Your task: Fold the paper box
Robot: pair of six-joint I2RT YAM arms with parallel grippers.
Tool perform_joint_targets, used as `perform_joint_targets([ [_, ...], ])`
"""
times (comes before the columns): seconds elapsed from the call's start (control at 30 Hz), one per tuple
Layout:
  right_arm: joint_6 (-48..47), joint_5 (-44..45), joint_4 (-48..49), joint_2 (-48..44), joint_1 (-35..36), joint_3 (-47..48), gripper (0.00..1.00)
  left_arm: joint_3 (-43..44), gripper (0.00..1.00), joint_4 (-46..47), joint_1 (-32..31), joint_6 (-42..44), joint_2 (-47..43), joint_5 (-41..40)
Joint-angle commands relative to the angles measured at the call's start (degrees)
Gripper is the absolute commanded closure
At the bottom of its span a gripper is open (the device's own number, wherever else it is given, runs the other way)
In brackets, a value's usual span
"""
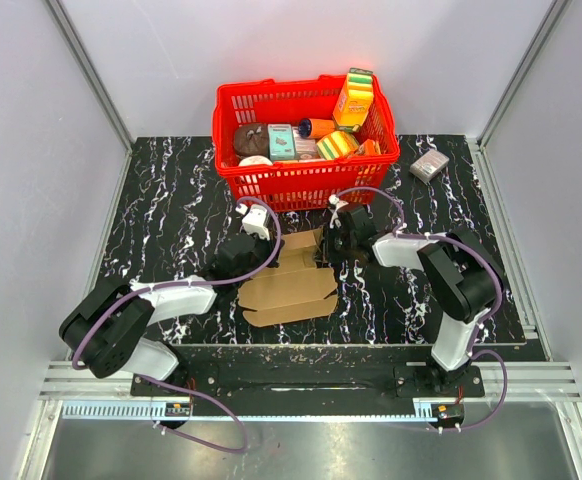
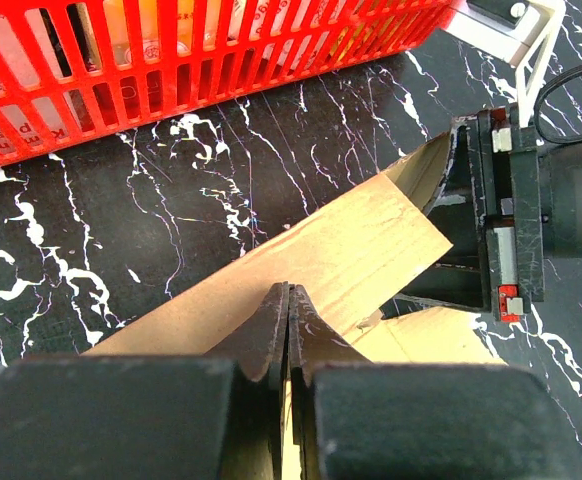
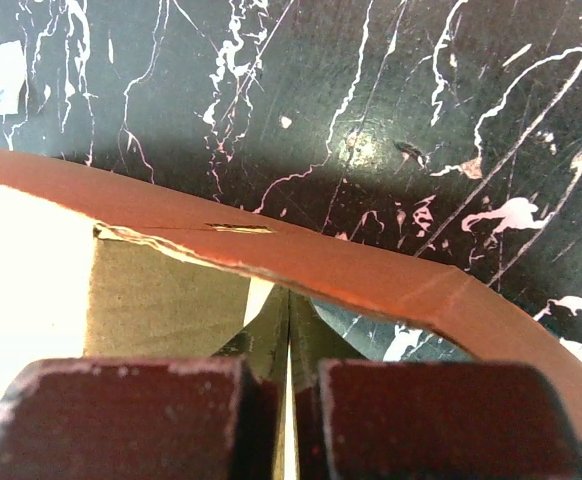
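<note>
The paper box (image 1: pixel 293 288) lies as a mostly flat brown sheet in the middle of the overhead view, on the black, white-veined table (image 1: pixel 161 230). Its near edge is close to the table's lower border. Its far end, where flaps stand up, stops just short of the red basket (image 1: pixel 301 180). The left gripper (image 1: pixel 274 244) meets that raised end from the left and the right gripper (image 1: pixel 329 240) from the right, the two near each other. Bare table lies open to the left and right of the sheet, but only a narrow strip separates it from the basket.

A small grey box (image 1: pixel 429 165) sits at the upper right of the table, well apart from the sheet. Pale walls (image 1: pixel 31 150) close off the left, back and right, and a metal rail (image 1: pixel 291 385) runs along the bottom.

In the left wrist view the left gripper's jaws are pressed together on the sheet, with a thin line of cardboard between them. A flap rises toward the upper right of the frame. In the right wrist view the jaws are likewise clamped tight on a pale sliver of cardboard. A curved cardboard edge crosses in front of the fingertips, and glare whitens the sheet at the left.

From above, the grippers cover how the flaps join. The basket's wall hides part of the packages (image 1: pixel 353 100) inside.
</note>
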Motion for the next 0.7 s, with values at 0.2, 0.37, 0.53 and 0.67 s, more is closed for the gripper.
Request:
perform_joint_targets([
  [0.2, -1.15, 1.94, -2.27, -1.37, -0.13, 1.74, 1.0, -0.67, 1.0, 2.24, 0.24, -0.47, -0.44, 0.94],
  [0.37, -3.87, 8.97, -6.93, -5.59, -0.13, 2.17, 1.0, -0.67, 1.0, 2.06, 0.24, -0.47, -0.7, 1.02],
  [0.53, -5.81, 13.37, -10.36, -10.06, -0.13, 2.26, 1.0, -0.58, 1.0, 2.06, 0.24, -0.47, -0.7, 1.11],
  [0.67, -7.48, 14.96, -11.42, -12.53, -0.13, 2.53, 1.0, -0.49, 1.0, 2.15, 0.15, -0.47, -0.7, 1.2],
])
